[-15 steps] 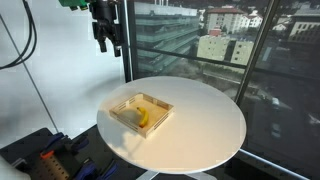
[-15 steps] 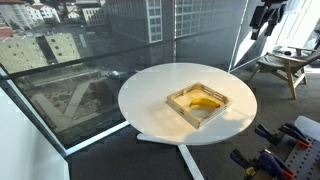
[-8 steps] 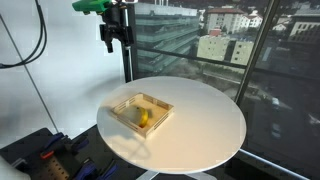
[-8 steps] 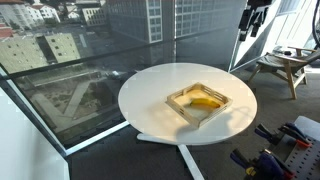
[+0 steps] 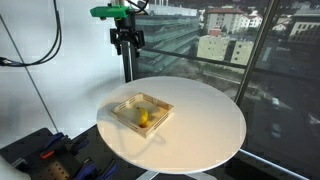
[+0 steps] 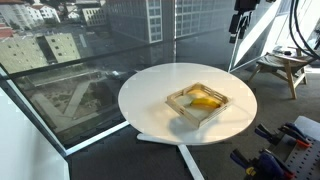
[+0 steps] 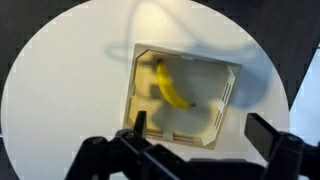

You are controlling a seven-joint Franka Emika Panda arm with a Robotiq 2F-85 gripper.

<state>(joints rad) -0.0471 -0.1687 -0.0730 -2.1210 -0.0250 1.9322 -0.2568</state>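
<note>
Hovered high over the round white bench (image 5: pixel 205 115) with hand (image 5: pixel 127 42) released, empty.
Looked down on a banana (image 7: pixel 176 92) lying inside a square wooden tray (image 7: pixel 186 55), well below.

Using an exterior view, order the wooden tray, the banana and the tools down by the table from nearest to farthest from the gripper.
From the gripper, in an exterior view:
1. wooden tray, on the table below it.
2. banana, inside the tray; too close to the tray to rank them apart.
3. tools, low at the left, below table level; farthest.
</note>
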